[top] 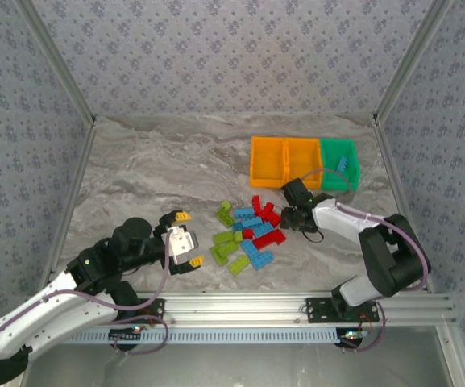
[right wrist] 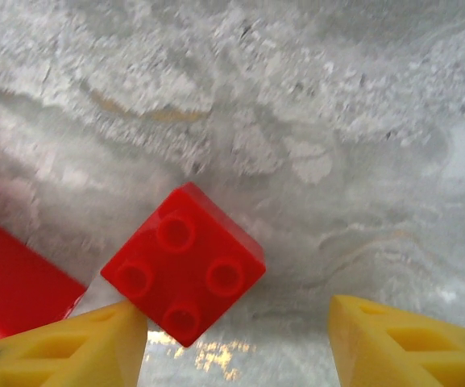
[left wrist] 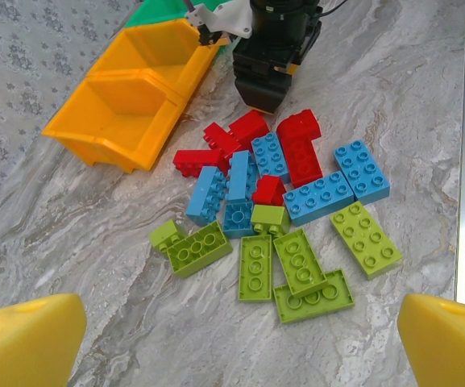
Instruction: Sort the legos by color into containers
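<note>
The legos (top: 248,234) lie in a loose pile at mid table: lime green ones (left wrist: 296,266) nearest my left gripper, light blue ones (left wrist: 321,196) and red ones (left wrist: 296,149) behind them. My left gripper (top: 190,239) hovers open just left of the pile, nothing between its fingers. My right gripper (top: 290,219) stands low at the pile's right edge, open. In the right wrist view a red square lego (right wrist: 184,262) lies on the marble against the left fingertip (right wrist: 71,347), well apart from the other one. The containers stand behind: two orange bins (top: 268,160) (top: 303,160) and a green bin (top: 351,173).
A light blue brick (top: 342,164) lies in the green bin. Bare marble (top: 135,177) stretches left of the pile. An aluminium rail (top: 240,310) runs along the near edge, and papered walls close the back and both sides.
</note>
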